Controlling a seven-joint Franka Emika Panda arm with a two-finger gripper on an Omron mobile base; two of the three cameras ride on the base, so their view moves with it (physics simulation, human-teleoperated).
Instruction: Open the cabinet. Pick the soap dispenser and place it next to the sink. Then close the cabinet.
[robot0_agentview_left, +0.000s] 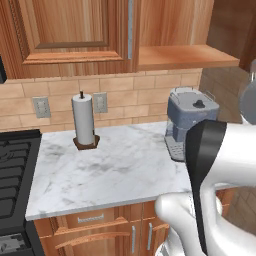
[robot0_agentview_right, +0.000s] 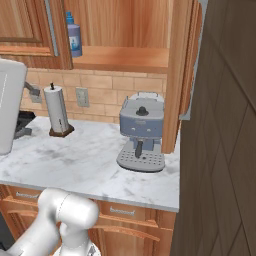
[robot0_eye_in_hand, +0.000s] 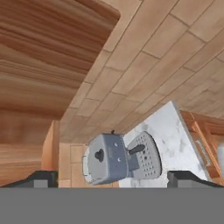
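Right base view: lavender cyl. soap dispenser (robot0_agentview_right: 74, 39) on plain wooden cabinet (robot0_agentview_right: 125, 59) shelf.

- Home kitchen is indicated.
- Marble surface (robot0_agentview_left: 115, 175) over wooden drawers, tiled backsplash (robot0_agentview_left: 140, 95) with outlets.
- Stove (robot0_agentview_left: 15, 170), coffee machine (robot0_agentview_right: 141, 132), paper towel roll (robot0_agentview_left: 83, 120), wall cabinet (robot0_agentview_left: 70, 35) are seen.

— What lies ahead of the gripper (robot0_eye_in_hand: 112, 178)?
— A grey-blue coffee machine (robot0_eye_in_hand: 120, 158) lying sideways in the rolled picture, on a white marble counter (robot0_eye_in_hand: 173, 135).
— And the fingertips (robot0_eye_in_hand: 41, 178)?
— Dark, set wide apart. Tan tiled wall (robot0_eye_in_hand: 148, 65) behind; reddish-brown wooden cabinet (robot0_eye_in_hand: 39, 57) at left.
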